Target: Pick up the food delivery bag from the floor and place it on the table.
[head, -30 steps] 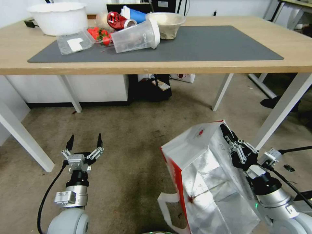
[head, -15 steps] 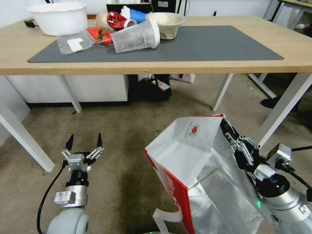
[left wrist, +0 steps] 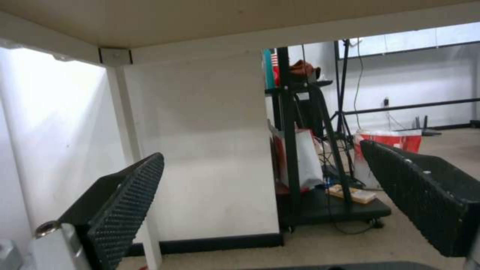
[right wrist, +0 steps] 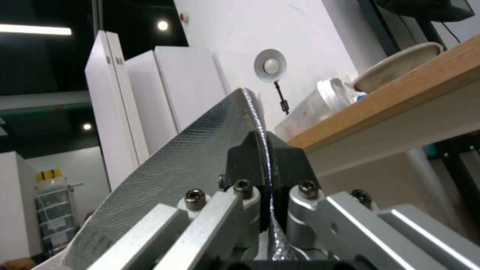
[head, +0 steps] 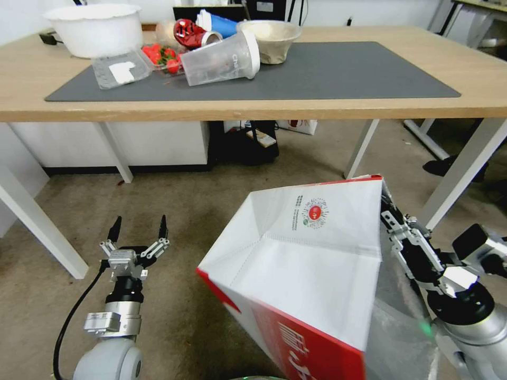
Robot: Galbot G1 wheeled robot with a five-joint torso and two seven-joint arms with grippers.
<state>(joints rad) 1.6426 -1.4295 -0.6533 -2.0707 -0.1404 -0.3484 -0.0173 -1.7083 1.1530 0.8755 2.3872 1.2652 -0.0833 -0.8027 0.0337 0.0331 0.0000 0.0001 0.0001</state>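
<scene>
Table (head: 327,103) front edge sits above and beyond the food delivery bag (head: 311,253), which has risen and tipped over the last second, white logo side now facing up, clear of the floor (head: 211,211). Lift underway, placement pending. Right gripper (head: 393,224) pinches its foil rim. Left gripper (head: 137,229) idle, fingers spread, just below table height.
</scene>
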